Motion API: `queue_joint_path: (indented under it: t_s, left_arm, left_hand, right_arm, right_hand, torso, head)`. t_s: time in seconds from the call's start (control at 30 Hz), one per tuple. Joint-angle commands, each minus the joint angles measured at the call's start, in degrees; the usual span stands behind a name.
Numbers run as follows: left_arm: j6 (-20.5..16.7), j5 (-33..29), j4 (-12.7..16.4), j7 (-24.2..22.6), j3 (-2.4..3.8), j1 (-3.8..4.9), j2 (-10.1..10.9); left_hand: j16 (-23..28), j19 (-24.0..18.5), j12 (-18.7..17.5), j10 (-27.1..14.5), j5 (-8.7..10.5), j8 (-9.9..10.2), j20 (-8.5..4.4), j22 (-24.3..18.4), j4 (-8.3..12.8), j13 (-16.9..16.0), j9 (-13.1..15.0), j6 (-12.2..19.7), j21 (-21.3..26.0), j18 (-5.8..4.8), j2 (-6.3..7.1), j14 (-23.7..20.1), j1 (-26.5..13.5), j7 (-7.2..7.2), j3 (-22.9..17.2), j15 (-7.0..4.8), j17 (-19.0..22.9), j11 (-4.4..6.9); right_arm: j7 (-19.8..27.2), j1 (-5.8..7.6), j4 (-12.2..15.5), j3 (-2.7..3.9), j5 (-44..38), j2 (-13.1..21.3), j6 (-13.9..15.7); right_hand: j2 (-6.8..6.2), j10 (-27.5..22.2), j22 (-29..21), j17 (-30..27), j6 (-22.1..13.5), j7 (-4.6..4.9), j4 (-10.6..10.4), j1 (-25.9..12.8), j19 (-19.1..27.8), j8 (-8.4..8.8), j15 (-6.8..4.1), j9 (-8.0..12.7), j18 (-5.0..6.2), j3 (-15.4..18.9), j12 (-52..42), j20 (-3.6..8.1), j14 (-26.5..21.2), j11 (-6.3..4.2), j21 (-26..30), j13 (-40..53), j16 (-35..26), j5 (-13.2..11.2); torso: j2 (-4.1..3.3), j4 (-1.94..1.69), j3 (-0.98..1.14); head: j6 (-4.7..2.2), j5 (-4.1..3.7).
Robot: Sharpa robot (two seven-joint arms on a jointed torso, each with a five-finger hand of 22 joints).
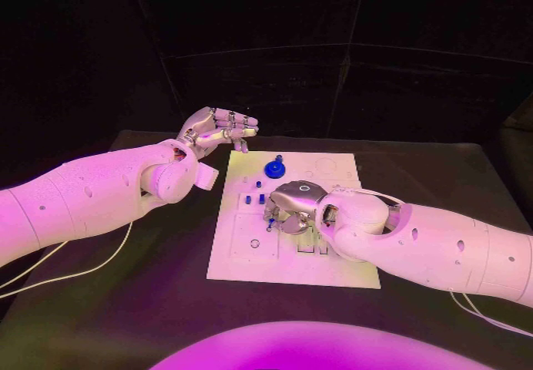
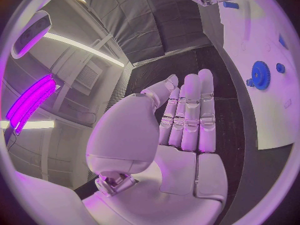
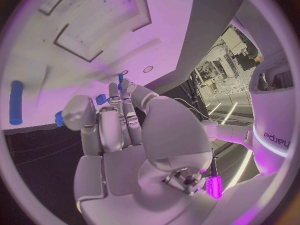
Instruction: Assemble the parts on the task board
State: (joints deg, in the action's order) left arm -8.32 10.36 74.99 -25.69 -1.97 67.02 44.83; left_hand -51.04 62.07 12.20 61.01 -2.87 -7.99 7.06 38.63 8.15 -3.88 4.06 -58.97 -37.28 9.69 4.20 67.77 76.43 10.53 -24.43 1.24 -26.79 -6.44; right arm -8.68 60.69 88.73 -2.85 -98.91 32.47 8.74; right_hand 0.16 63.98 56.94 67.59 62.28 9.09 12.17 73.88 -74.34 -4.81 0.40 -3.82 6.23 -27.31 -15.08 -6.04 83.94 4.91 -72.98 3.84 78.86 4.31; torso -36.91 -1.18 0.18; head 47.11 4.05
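The left hand (image 1: 219,127) is seen raised above the table (image 1: 145,262) just beyond the board's far left corner, apart from the board (image 1: 250,254); in the left wrist view its fingers (image 2: 190,115) are stretched out straight and close together, and nothing is held in it (image 2: 175,150). The board is laid in the middle of the table, its long side running away from the robot. On its far part a blue gear (image 1: 274,167) is seen standing, shown again in the left wrist view (image 2: 260,75). Nearer, small blue pegs (image 1: 254,199) are set on the board's left half, just beside the right hand. The right hand (image 1: 291,208) is held over the board's middle, fingers curled downward toward the surface. In the right wrist view its fingertips (image 3: 119,92) are held well above the board (image 3: 94,30), with small blue pieces (image 3: 102,99) among them; whether one is actually pinched cannot be told. A blue peg (image 3: 16,109) is seen lying apart from them.
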Motion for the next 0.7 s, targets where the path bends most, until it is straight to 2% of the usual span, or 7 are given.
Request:
queue_joint_path:
  t_s: [0.03,0.7]
  left_arm:
    - [0.46,-0.25,0.03,-0.81,0.06,0.08,-0.02]
    - [0.77,-0.25,-0.13,-0.58,0.06,0.09,-0.04]
  left_hand:
    - [0.35,-0.48,0.30,-0.32,0.07,-0.02,0.02,-0.09,0.07,0.05,-0.05,0.02,0.30,0.77,-0.46,-0.32,-0.13,0.12,0.42,0.24,0.08,-0.25]
    - [0.35,-0.48,0.30,-0.32,0.07,-0.02,0.02,-0.09,0.07,0.05,-0.05,0.02,0.30,0.77,-0.46,-0.32,-0.13,0.12,0.42,0.24,0.08,-0.25]
  right_arm:
    - [0.05,-0.02,0.07,-0.09,-0.50,-0.15,-0.81]
    - [0.12,-0.46,0.19,-0.26,-0.12,-0.19,-0.40]
  right_hand:
    - [-0.17,0.24,-0.01,-0.04,0.40,0.08,-0.24,-0.56,-0.28,0.39,-0.32,-0.10,0.25,-0.20,0.15,-0.10,2.12,0.01,-0.19,-0.06,0.08,-0.33]
    - [-0.11,0.28,-0.09,-0.32,0.48,0.01,-0.33,-0.50,-0.22,0.38,-0.35,-0.11,0.29,-0.43,0.14,-0.06,2.07,-0.07,-0.15,-0.06,-0.05,-0.12]
  torso:
    - [-0.02,0.02,0.02]
    - [-0.02,0.02,0.03]
  head:
    - [0.01,0.13]
    - [0.21,0.32]
